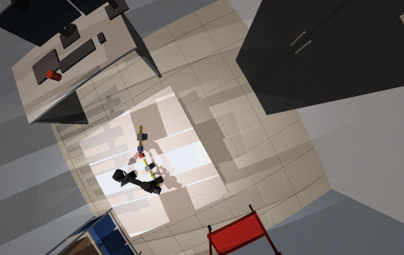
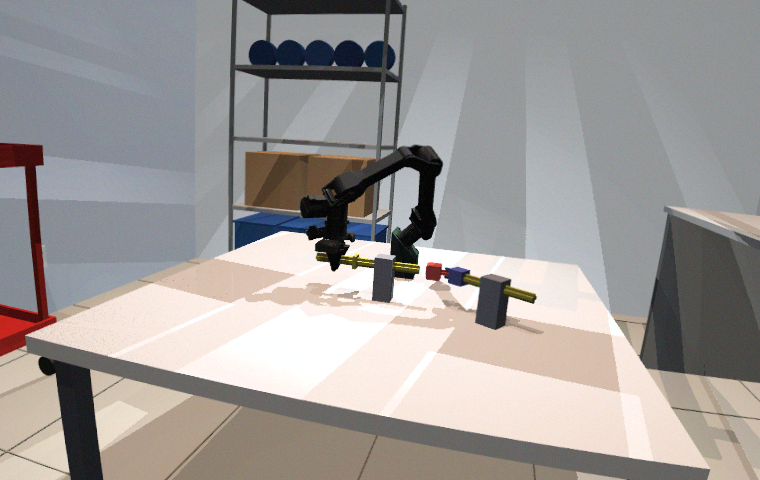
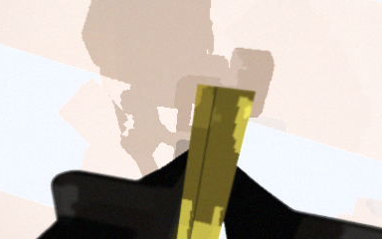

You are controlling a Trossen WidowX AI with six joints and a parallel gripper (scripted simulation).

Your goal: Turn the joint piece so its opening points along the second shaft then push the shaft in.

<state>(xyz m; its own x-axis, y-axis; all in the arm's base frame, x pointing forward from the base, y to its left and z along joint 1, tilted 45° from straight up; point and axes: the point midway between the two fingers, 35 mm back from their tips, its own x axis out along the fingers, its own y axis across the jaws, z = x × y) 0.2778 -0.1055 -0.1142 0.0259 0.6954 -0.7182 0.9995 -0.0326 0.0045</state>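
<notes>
The second shaft (image 1: 152, 174) (image 2: 405, 267) (image 3: 218, 129) is yellow, with a collar (image 2: 355, 261), and runs through its grey block (image 1: 149, 167) (image 2: 383, 279). My gripper (image 1: 157, 185) (image 2: 335, 261) (image 3: 205, 156) is shut on this shaft near its outer end, beyond the collar. The red joint piece (image 1: 141, 155) (image 2: 433, 271) is hinged to a blue part (image 1: 140, 147) (image 2: 458, 275) on the first yellow shaft (image 1: 140, 130) (image 2: 520, 293), held in the other grey block (image 1: 141, 136) (image 2: 492, 303). A small gap shows between the second shaft's inner tip and the joint piece. Its opening is too small to make out.
Both blocks stand on the pale table (image 1: 166, 94) (image 2: 313, 392). The arm's base (image 1: 119, 174) (image 2: 404, 246) stands beside the shaft line. A desk (image 1: 112, 60), a dark cabinet (image 1: 340, 57), a shelf rack (image 2: 313, 72) and a red cart (image 1: 237, 234) (image 2: 0, 155) stand around the table.
</notes>
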